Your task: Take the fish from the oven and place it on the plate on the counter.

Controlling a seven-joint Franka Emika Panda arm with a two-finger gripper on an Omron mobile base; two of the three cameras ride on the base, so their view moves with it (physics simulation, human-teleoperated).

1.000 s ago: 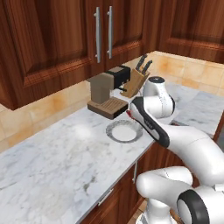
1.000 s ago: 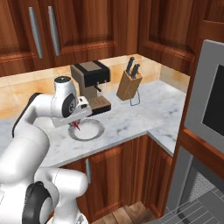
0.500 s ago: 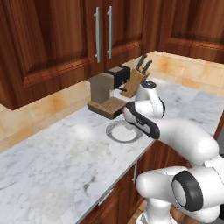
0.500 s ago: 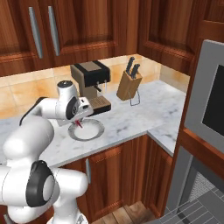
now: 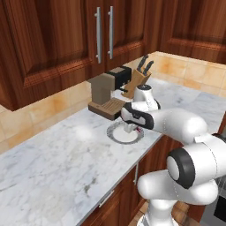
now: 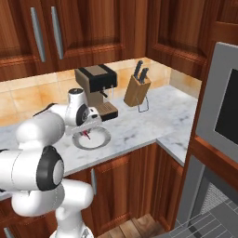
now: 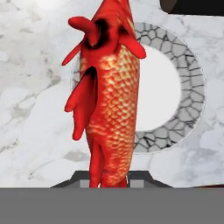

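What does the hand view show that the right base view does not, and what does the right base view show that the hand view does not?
Hand view alone: the scales and fins of the fish up close, and the cracked pattern on the rim of the plate below it.

Right base view alone: the oven at the right, the knife block, the upper cabinets and the robot arm.

Both: the red fish held in the gripper above the plate, and the marble counter around the plate.

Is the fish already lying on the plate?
No, the fish hangs from the pincer, above the plate.
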